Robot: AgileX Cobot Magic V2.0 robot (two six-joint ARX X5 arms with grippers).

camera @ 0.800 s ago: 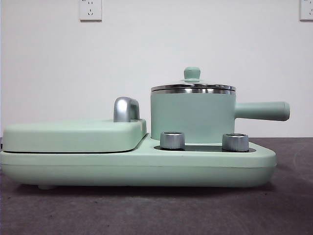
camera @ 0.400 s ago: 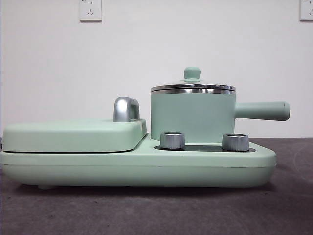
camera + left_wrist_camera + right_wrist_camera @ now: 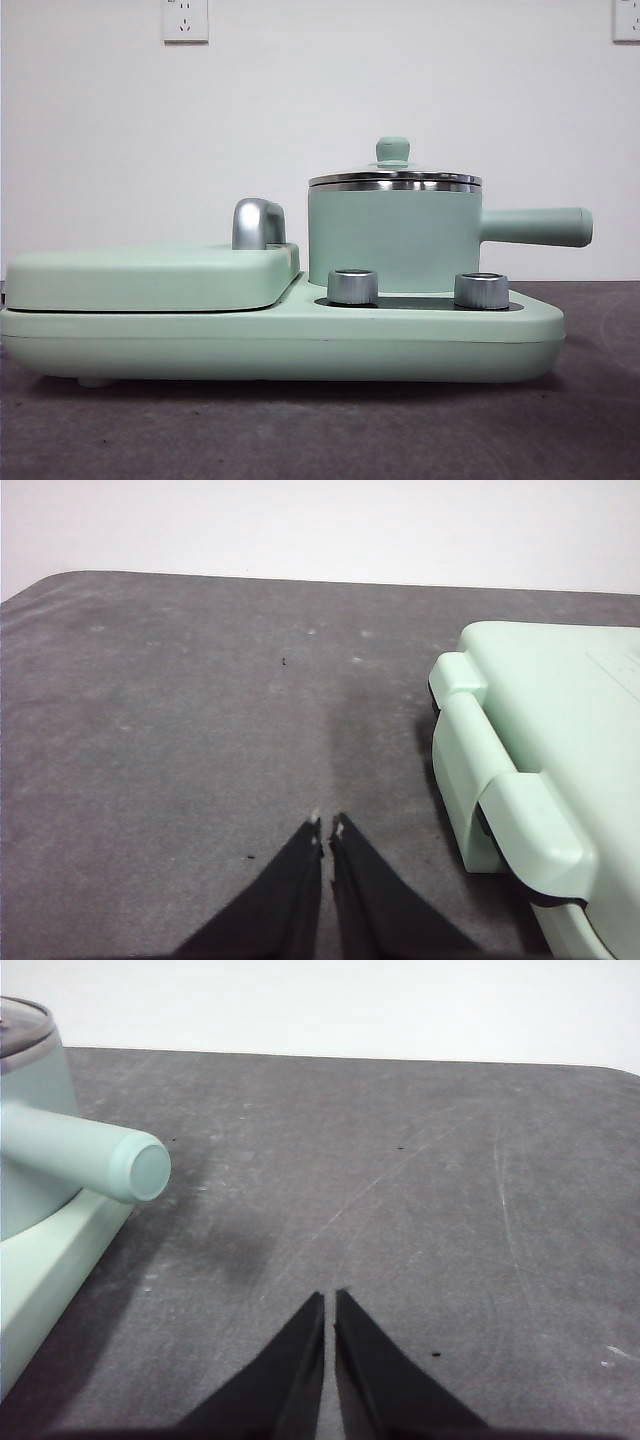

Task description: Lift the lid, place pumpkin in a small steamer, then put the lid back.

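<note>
**Steamer Closed, Both Arms Waiting Off to the Sides**

A plain white wall with power sockets point(image 3: 185, 20) high up backs a dark grey table point(image 3: 320, 430), and on that felt-like surface we see the whole scene at rest.

We begin with the left gripper point(image 3: 326, 825): its two black jaws are pressed almost together with only a hairline gap, holding nothing, poised over bare table. Just beside it in the left wrist view is a rounded corner of the mint-green cooker base point(image 3: 540, 780), with the flat cover sitting on it.

The right gripper point(image 3: 329, 1295) looks the same — jaws drawn together to a thin slit, empty, above open table. Near it, the long straight handle of the small steamer point(image 3: 30, 1150) points toward the camera, its blunt end hanging past the edge of the base.

From the front we see neither arm. The small steamer point(image 3: 395, 240) stands upright on the right part of the base point(image 3: 300, 350), behind two silver knobs point(image 3: 353, 287). The lid point(image 3: 394, 178) sits level on the pot's steel rim, its small mint-green knob on top — the pot is closed. To the left, the large flat cover point(image 3: 150, 275) lies on the base, a chrome handle point(image 3: 257, 223) rising at its near-pot end.

We cannot find the pumpkin in any of the three views.
</note>
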